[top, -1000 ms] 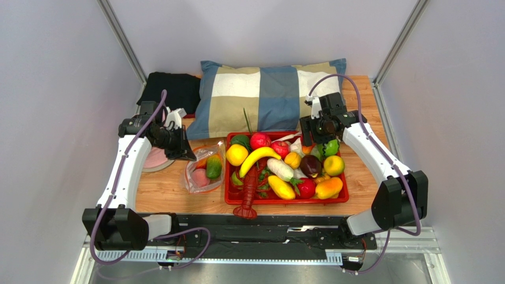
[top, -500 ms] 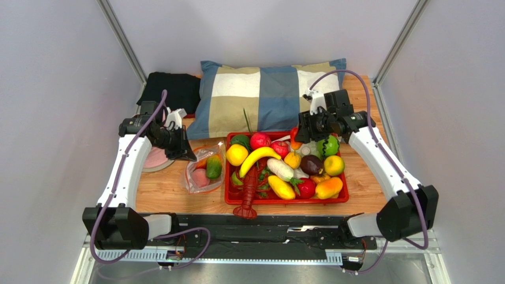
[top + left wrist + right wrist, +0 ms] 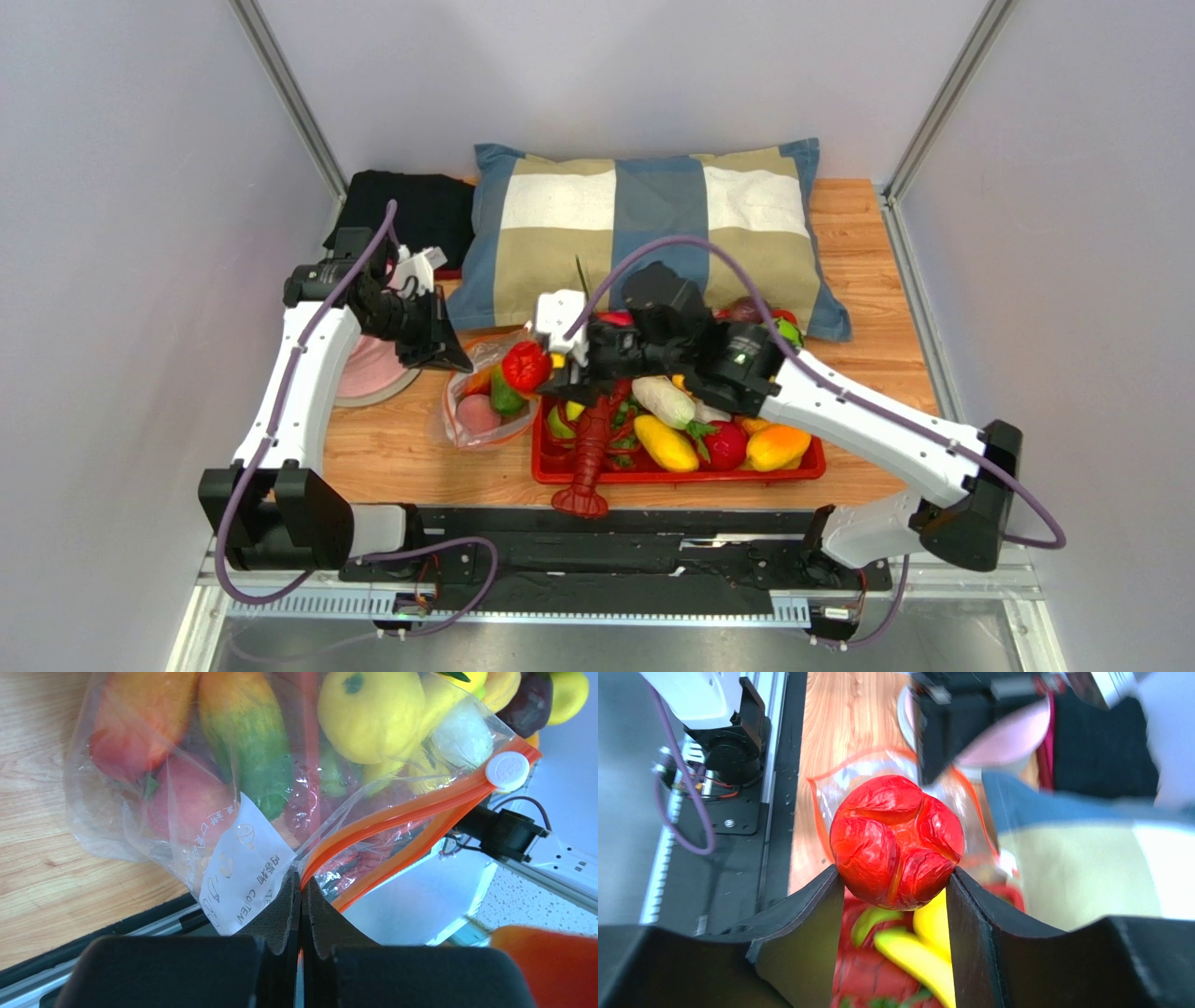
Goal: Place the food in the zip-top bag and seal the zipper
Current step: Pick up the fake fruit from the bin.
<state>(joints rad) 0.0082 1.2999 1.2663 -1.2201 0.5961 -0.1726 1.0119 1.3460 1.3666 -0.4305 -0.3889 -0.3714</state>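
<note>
The red toy fruit [image 3: 896, 840] — glossy and lobed, perhaps a pepper or tomato — sits pinched between the two fingers of the right claw [image 3: 894, 876], which press on its flanks and leave its crown free to drop out forward. Just ahead of and below that claw lies the zip-top bag [image 3: 484, 406], mouth facing the incoming fruit, so the carry looks like the last stretch before a release. Inside the bag already rest a green-and-orange mango [image 3: 242, 731] and a pink peach [image 3: 189, 798], which suggests the filling is partway done and the sealing not yet begun. The left claw [image 3: 300, 903] is pressed together on one end of the zipper [image 3: 393, 822], and the two orange lips part as they run away from its fingers towards the white slider [image 3: 507, 770]; I judge this grip is there to lift one lip and hold the mouth gaping. Behind the right claw, under its arm, the red tray [image 3: 673, 478] carries the remaining fruits and vegetables, with a red lobster [image 3: 589, 455] hanging over its near edge. Beyond the right claw lie a pink hat [image 3: 368, 378] and a checked pillow [image 3: 645, 210] — neither belongs to the job.
</note>
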